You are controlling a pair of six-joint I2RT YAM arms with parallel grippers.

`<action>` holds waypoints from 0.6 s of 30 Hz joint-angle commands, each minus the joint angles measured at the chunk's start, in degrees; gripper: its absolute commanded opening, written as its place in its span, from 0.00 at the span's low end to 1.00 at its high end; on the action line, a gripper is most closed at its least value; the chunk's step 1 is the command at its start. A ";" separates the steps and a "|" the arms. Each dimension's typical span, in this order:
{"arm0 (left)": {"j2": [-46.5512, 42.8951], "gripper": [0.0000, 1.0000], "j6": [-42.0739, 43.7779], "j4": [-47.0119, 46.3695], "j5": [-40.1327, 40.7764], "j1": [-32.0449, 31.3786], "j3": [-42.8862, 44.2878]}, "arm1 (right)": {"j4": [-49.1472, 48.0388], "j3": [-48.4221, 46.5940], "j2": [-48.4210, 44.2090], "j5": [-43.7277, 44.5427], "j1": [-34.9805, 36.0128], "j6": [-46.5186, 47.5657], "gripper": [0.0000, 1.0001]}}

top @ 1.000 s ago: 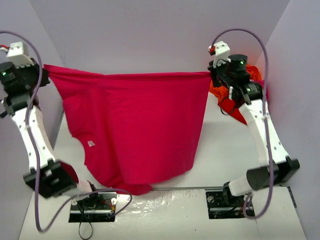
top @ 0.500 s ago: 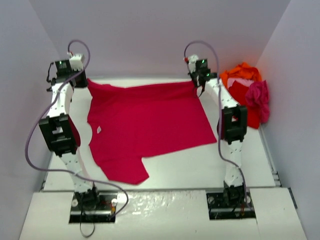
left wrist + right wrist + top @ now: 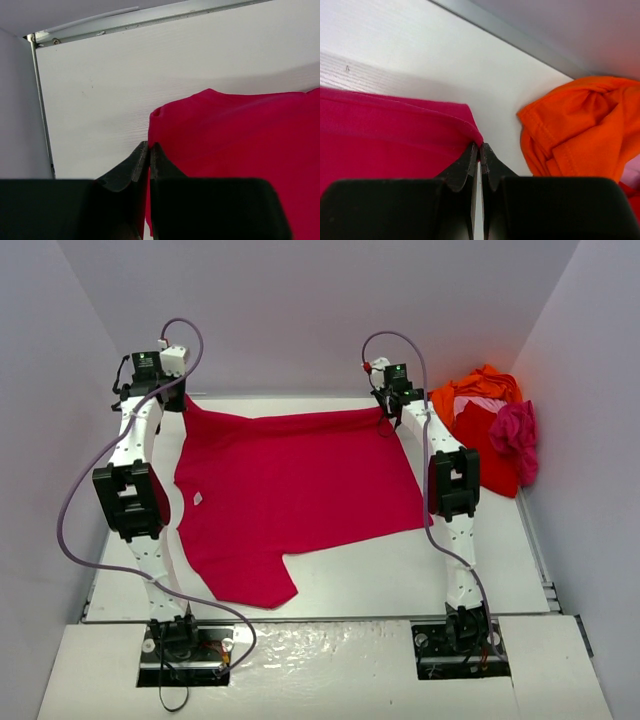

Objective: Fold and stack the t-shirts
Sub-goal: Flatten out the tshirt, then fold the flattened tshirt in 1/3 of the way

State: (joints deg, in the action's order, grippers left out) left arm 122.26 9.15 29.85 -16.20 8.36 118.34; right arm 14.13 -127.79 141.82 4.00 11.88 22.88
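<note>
A crimson t-shirt (image 3: 290, 490) lies spread on the white table (image 3: 400, 570), neck label showing at its left side and a sleeve reaching toward the near edge. My left gripper (image 3: 180, 403) is at the shirt's far left corner; in the left wrist view the gripper (image 3: 149, 145) is shut on the cloth's edge (image 3: 240, 145). My right gripper (image 3: 386, 412) is at the far right corner; in the right wrist view it (image 3: 480, 146) is shut on the hemmed corner (image 3: 385, 140). More t-shirts lie heaped at the right: orange (image 3: 480, 385), magenta (image 3: 515, 435), red (image 3: 490, 455).
The orange shirt (image 3: 575, 125) lies just right of my right gripper. Grey walls close in the table at the back and on both sides. A metal rail (image 3: 150, 20) runs along the table's far edge. The arm bases (image 3: 185, 640) stand at the near edge.
Both arms swung from high and near to the far side and came down. The crimson shirt went from hanging between them to lying flat on the table. Both grips held.
</note>
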 commanded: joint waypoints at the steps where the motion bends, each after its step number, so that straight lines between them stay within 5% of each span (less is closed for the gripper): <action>1: -2.72 0.00 1.77 0.47 1.69 -0.18 4.36 | -2.44 -3.60 -1.72 2.44 -0.19 1.67 0.00; 7: -8.35 0.00 2.34 3.92 0.70 -0.18 3.09 | -2.61 -5.10 -1.49 2.93 -0.45 2.36 0.00; 18: -26.15 0.00 4.12 6.91 -0.49 -0.42 -13.45 | -3.06 -2.98 -3.66 2.12 -0.60 3.29 0.00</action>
State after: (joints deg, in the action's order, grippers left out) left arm 105.47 11.79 36.11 -15.75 8.21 105.33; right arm 13.90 -129.97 142.02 4.73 11.86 24.93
